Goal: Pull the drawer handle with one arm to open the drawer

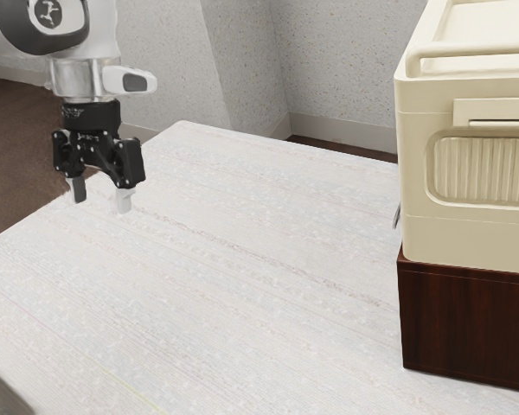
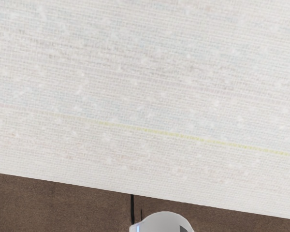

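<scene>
My black two-finger gripper point(image 1: 101, 195), spread wide, hangs well apart from the cream rib-panelled box point(image 1: 415, 199) atop a dark wood-grained block point(image 1: 467, 320).

Two cameras: one at the side, one on the arm point(image 1: 85, 78).
The exterior view looks from farther away, slanting down across the white table point(image 1: 242, 259) toward the walls point(image 1: 342, 60); the wrist view looks down from nearer. Both views share the table and the brown floor point(image 2: 53, 193).
</scene>
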Robot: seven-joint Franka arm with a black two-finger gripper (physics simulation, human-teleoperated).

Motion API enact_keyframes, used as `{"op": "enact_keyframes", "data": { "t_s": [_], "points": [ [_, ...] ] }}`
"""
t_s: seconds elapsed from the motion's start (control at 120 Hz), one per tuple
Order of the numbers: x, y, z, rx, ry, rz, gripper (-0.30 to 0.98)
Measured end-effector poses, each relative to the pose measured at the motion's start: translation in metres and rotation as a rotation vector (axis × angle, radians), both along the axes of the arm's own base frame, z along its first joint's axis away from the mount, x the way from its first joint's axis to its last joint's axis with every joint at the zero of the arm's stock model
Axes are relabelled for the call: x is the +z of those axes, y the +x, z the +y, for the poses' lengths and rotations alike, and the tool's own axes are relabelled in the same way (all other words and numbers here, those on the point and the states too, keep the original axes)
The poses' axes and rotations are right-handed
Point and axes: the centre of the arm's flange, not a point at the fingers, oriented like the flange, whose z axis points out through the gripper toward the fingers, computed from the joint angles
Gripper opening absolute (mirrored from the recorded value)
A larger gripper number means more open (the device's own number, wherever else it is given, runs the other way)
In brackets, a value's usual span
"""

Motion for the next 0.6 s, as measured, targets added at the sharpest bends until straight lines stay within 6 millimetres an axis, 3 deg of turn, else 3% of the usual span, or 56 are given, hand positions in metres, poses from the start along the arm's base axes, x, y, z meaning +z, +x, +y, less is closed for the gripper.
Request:
{"op": "enact_keyframes", "data": {
  "t_s": [0.117,0.217,0.283,0.367,0.467,0.558,0.6],
  "points": [
    [0.008,0.03,-0.008,-0.031,0.032,-0.203,0.69],
    [0.027,0.037,-0.027,-0.06,0.052,-0.32,0.69],
    [0.022,0.043,-0.027,-0.059,0.041,-0.343,0.69],
    [0.025,0.038,-0.026,-0.038,0.042,-0.35,0.69],
    [0.033,0.029,-0.04,-0.032,0.012,-0.36,0.69],
    [0.021,0.037,-0.066,-0.046,-0.066,-0.349,0.69],
    [0.003,0.051,-0.063,-0.031,-0.143,-0.338,0.68]
  ]
}}
